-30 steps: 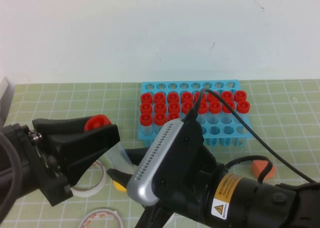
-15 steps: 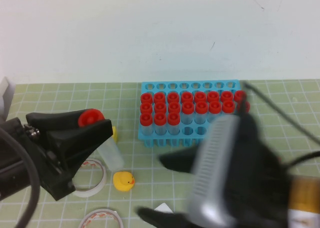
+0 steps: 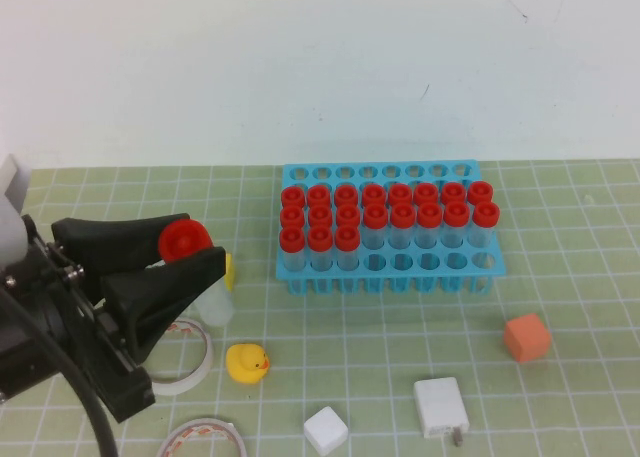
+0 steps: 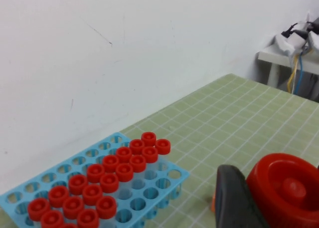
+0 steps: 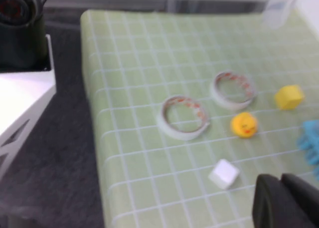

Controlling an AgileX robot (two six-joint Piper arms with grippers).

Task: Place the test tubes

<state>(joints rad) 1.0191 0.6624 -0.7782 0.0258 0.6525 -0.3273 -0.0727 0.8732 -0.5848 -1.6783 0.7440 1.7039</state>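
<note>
Cap-up tube (image 3: 188,243), left pincer (image 3: 203,249); right pincer (image 5: 282,202) aside

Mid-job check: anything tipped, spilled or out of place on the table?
Nothing stands out. Racked tubes sit upright in the blue rack; left pincer holds a red-capped tube at table's left; right pincer is shut, outside the high view.
</note>
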